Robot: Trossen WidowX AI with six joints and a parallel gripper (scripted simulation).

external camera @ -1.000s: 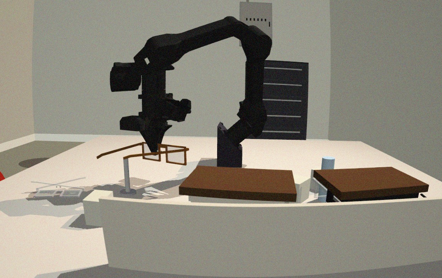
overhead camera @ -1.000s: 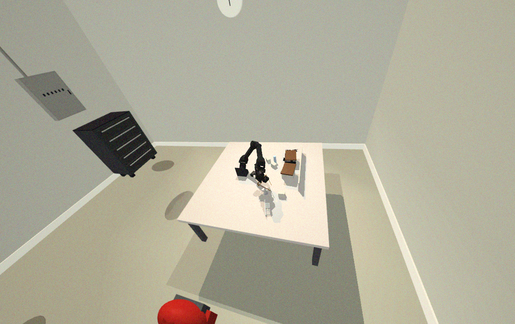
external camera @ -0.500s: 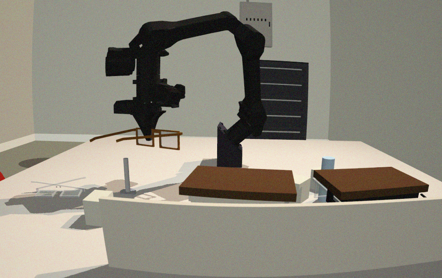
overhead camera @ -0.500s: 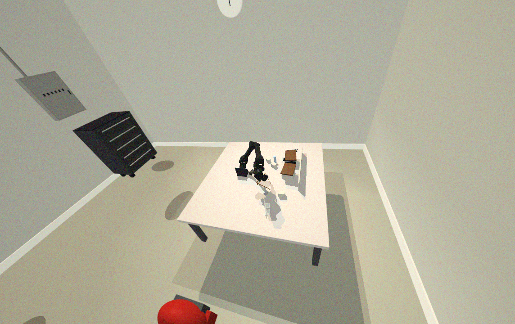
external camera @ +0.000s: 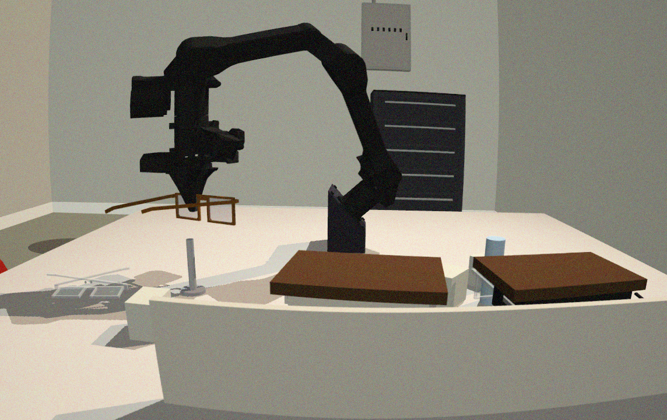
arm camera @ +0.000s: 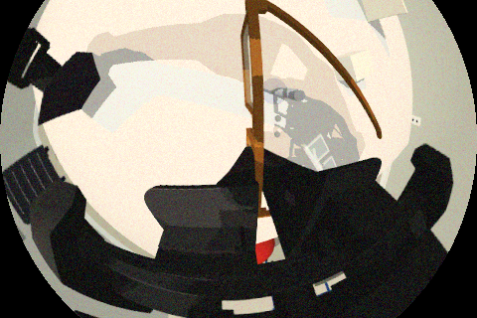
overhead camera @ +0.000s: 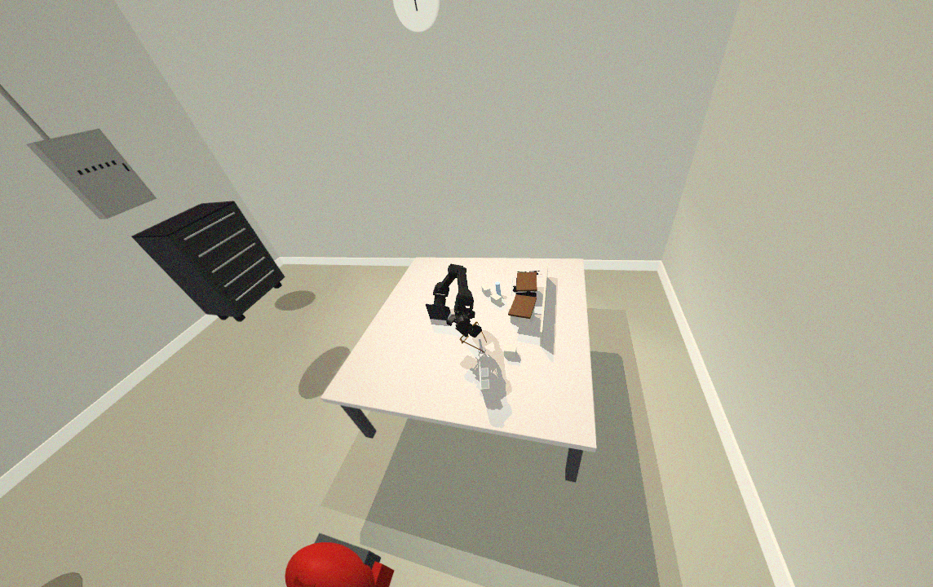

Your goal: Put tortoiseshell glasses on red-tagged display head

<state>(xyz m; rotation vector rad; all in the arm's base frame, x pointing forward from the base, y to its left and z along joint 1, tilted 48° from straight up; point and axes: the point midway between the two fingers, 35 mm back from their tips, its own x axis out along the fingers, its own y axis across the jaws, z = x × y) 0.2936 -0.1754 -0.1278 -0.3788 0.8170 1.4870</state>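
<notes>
The tortoiseshell glasses (external camera: 235, 200) (arm camera: 256, 60) hang in the air, temples open and pointing left in the exterior view. My gripper (external camera: 192, 209) (arm camera: 252, 151) (overhead camera: 475, 333) is shut on their front near the bridge. Two brown-topped blocky shapes appear to be the display heads. The left one (external camera: 362, 271) (overhead camera: 523, 305) shows no glasses. The right one (external camera: 560, 271) (overhead camera: 526, 280) has dark parts and a clear lens below its top. The held glasses are to the left of both. The faces are mostly hidden, and I cannot make out the red tag.
A long pale panel (external camera: 419, 360) stands in front of the heads, with a cream block (external camera: 140, 313) at its left end. A grey post (external camera: 191, 263) stands below the held glasses. Pale-framed glasses (external camera: 83, 290) lie farther left. A light blue cylinder (external camera: 495, 245) stands behind the right head.
</notes>
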